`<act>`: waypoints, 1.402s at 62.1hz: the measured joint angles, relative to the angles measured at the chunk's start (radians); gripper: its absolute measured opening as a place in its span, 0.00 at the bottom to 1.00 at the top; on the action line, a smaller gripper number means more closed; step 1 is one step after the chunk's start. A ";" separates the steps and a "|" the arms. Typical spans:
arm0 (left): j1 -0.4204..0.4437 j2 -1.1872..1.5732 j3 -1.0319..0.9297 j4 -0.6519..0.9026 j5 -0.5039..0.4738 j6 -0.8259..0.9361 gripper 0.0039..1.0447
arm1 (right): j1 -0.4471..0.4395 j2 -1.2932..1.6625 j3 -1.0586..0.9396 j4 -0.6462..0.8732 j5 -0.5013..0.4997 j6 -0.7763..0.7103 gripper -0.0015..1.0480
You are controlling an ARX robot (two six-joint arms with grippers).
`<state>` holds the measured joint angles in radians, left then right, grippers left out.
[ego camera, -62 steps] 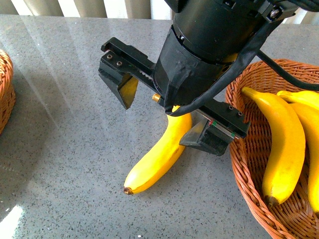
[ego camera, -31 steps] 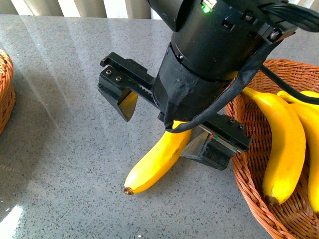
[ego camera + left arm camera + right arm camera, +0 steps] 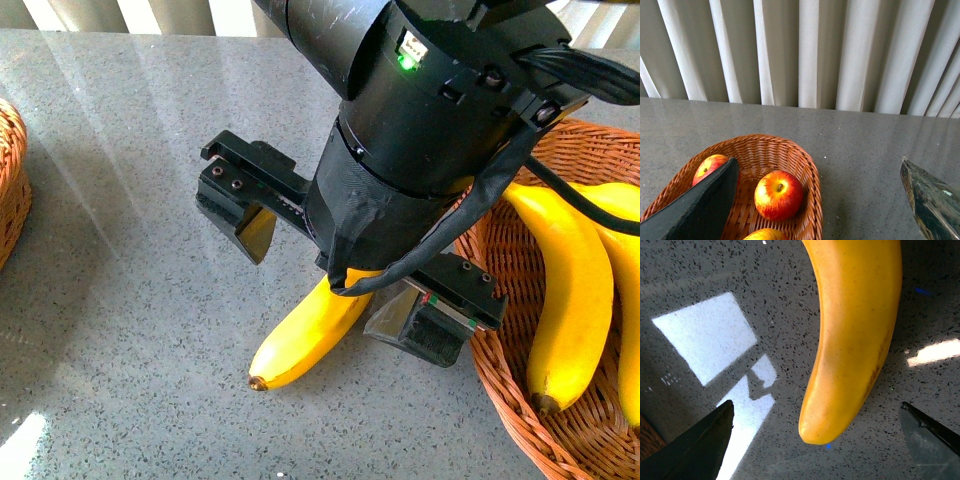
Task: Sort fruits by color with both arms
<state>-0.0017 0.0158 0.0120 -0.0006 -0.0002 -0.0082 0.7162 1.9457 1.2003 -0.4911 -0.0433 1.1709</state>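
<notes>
A yellow banana [image 3: 300, 345] lies on the grey table, its brown tip toward me. My right gripper [image 3: 335, 280] hangs open right over it, one finger on each side, and its arm hides the banana's far half. In the right wrist view the banana [image 3: 855, 340] runs between the open fingers [image 3: 705, 445], not touched. Three more bananas [image 3: 570, 290] lie in the right wicker basket [image 3: 500, 390]. In the left wrist view my left gripper [image 3: 818, 160] is open and empty above the left basket [image 3: 807, 165], which holds three red-yellow apples [image 3: 778, 195].
The left basket's rim [image 3: 8, 180] shows at the front view's left edge. Bare grey tabletop [image 3: 120, 300] lies between the baskets. White curtains [image 3: 805, 50] hang behind the table's far edge.
My right arm has come lower over the banana, filling more of the view. The open fingers have sunk a little closer to the table. The banana has not moved.
</notes>
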 joint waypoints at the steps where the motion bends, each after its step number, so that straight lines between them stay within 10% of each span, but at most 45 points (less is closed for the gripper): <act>1: 0.000 0.000 0.000 0.000 0.000 0.000 0.91 | 0.000 0.000 0.000 0.000 0.000 0.000 0.91; 87: 0.000 0.000 0.000 0.000 0.000 0.000 0.91 | -0.018 0.114 0.005 0.037 -0.002 -0.005 0.90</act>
<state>-0.0017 0.0158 0.0120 -0.0006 -0.0002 -0.0082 0.6979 2.0598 1.2053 -0.4545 -0.0448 1.1664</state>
